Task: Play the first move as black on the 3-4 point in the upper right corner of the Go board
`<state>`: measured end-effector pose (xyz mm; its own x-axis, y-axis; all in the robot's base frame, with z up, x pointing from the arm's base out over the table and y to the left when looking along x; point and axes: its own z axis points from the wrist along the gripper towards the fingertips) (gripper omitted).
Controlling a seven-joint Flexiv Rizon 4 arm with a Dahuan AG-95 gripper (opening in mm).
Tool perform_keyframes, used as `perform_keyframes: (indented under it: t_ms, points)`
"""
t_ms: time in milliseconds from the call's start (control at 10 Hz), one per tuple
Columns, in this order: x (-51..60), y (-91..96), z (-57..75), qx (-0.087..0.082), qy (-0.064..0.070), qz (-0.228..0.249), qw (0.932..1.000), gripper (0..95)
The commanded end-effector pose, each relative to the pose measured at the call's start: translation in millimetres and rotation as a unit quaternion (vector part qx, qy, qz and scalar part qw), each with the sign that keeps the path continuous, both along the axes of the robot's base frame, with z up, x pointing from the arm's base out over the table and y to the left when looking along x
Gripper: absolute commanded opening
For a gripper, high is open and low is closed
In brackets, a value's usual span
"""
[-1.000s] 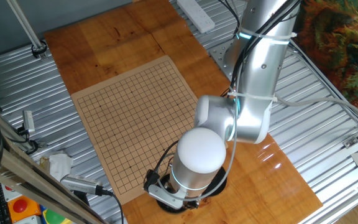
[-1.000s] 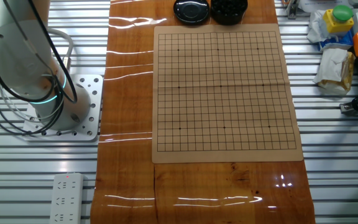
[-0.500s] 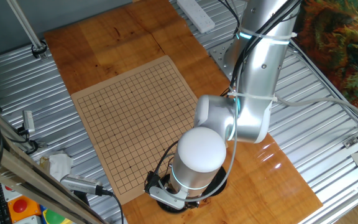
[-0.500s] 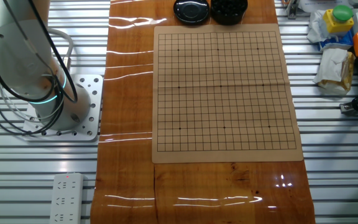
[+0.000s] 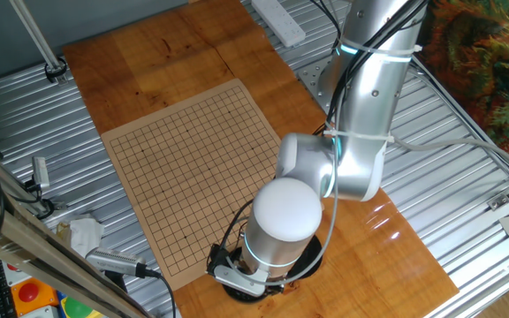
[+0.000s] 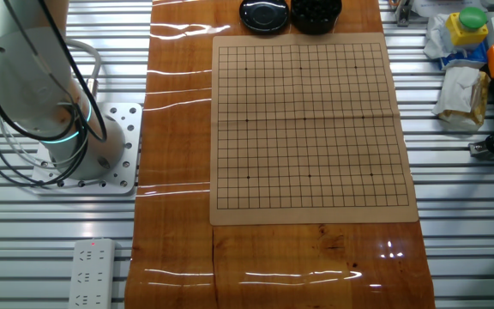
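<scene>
bench (image 6: 178,172): glossy orange-brown wood, flanked by ribbed metal decking.
power strip (image 6: 90,273): white, on the decking beside the bench's corner.
round lid (image 6: 264,15): black, at the bench's far edge in the other fixed view, just beside a black bowl (image 6: 316,13).
clutter: a yellow block with a green button (image 6: 472,24) and a crumpled pale bag (image 6: 460,93) on the decking.

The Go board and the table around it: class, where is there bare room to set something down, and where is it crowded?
The board carries no stones, so its whole grid is free. Bare tabletop runs between the board and the arm's base plate, and below the board's near edge. Crowded: the far edge, where the black lid and bowl sit.
</scene>
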<state>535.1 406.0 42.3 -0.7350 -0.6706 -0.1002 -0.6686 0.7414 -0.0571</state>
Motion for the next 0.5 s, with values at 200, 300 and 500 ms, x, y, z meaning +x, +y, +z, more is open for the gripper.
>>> perform_keyframes:
  t_ms: [200, 300, 500]
  points:
    - [0.4, 0.2, -0.2, 0.001, -0.001, 0.004, 1.0, 38.0]
    - [0.5, 0.2, -0.3, 0.001, -0.001, 0.003, 1.0, 38.0]
    - [0.5, 0.2, -0.3, 0.001, 0.0, 0.002, 1.0, 19.0]
